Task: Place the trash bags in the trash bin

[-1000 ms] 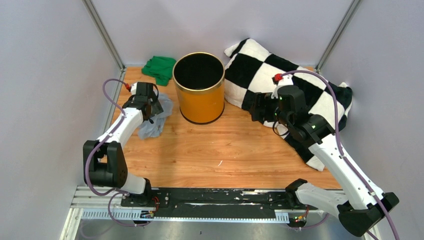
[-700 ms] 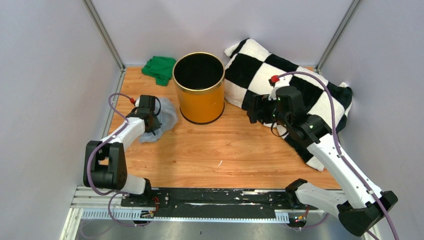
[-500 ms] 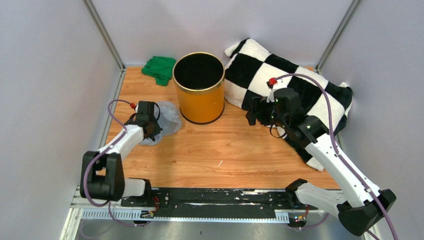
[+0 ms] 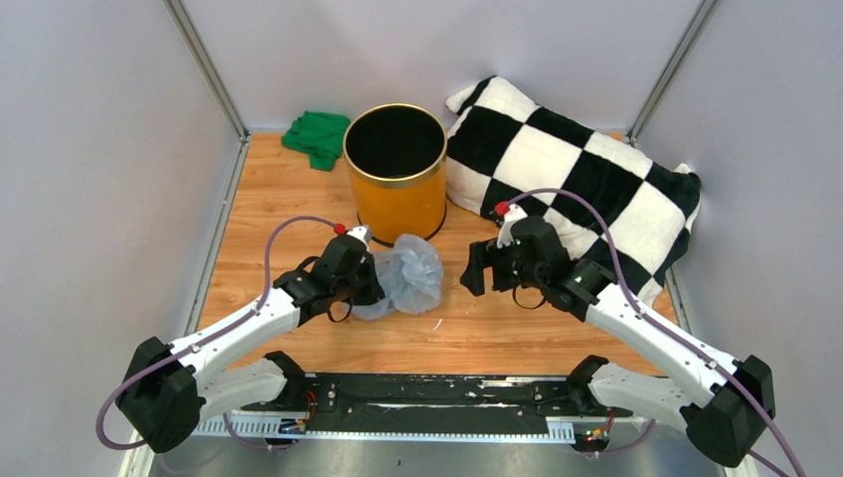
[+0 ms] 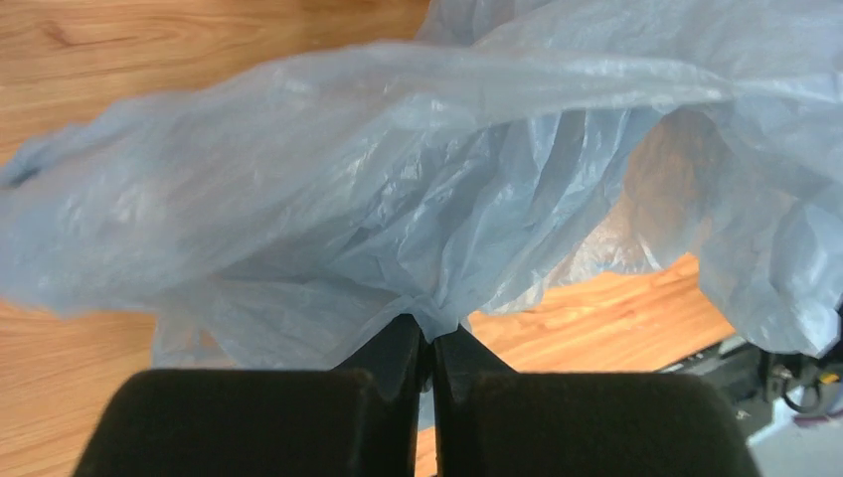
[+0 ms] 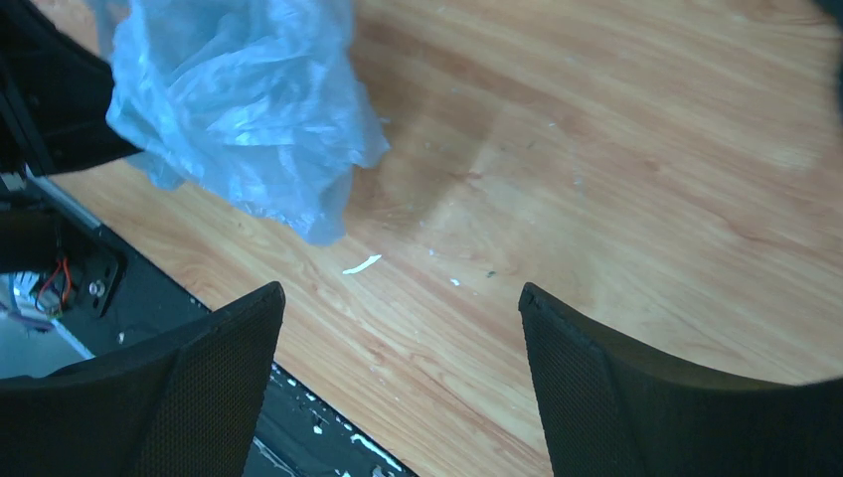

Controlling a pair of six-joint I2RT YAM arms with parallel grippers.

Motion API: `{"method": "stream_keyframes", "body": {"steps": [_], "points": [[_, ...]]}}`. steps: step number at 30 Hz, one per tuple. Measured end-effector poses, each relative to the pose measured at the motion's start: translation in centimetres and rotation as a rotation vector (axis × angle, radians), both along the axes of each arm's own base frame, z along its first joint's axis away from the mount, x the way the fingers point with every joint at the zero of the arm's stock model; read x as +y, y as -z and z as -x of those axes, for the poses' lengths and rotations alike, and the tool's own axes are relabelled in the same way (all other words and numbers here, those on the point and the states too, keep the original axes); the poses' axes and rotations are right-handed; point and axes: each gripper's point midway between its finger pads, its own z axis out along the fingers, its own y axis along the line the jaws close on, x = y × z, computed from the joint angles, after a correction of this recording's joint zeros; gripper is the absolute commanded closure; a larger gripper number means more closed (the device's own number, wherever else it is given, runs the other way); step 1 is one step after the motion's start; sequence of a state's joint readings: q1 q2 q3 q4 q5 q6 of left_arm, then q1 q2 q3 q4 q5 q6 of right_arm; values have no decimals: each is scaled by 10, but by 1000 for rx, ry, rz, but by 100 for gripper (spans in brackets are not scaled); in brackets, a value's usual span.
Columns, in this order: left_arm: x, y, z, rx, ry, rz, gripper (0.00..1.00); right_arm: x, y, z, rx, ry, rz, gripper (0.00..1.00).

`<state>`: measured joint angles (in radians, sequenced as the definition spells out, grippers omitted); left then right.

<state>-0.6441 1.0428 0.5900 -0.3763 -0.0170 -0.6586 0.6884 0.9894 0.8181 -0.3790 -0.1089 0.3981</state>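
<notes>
The trash bag (image 4: 410, 274) is a crumpled pale blue translucent bundle just in front of the trash bin (image 4: 396, 204), an orange-yellow cylinder with a gold rim and a black inside. My left gripper (image 4: 375, 283) is shut on the bag's left side. In the left wrist view the left gripper (image 5: 432, 334) pinches a gathered fold, and the bag (image 5: 398, 179) billows beyond it. My right gripper (image 4: 473, 274) hovers open just right of the bag, a short gap away. In the right wrist view the right gripper (image 6: 402, 293) has bare wood between its fingers, with the bag (image 6: 239, 109) at upper left.
A green cloth (image 4: 318, 137) lies at the back left beside the bin. A black-and-white checkered pillow (image 4: 587, 169) fills the back right. A small white scrap (image 6: 362, 264) lies on the wood near the bag. The black base rail (image 4: 427, 393) runs along the near edge.
My left gripper shut on the bag at the left of the bin and carried it right, to the front of the bin. My right arm swung left off the pillow toward the bag.
</notes>
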Motion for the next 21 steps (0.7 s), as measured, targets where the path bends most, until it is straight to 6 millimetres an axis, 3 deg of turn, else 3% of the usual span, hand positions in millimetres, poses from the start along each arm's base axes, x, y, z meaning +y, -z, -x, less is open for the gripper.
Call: {"method": "stream_keyframes", "body": {"steps": [4, 9, 15, 21], "points": [[-13, -14, 0, -13, 33, 34, 78, 22, 12, 15, -7, -81, -17, 10], [-25, -35, -8, -38, 58, 74, 63, 46, 8, 25, -43, -148, -42, 9], [-30, -64, -15, -83, 65, 97, 46, 52, 25, 10, -50, -116, 16, 10], [-10, -100, -28, -201, -9, 49, 32, 49, 37, -8, -43, -55, 77, 11]]}}
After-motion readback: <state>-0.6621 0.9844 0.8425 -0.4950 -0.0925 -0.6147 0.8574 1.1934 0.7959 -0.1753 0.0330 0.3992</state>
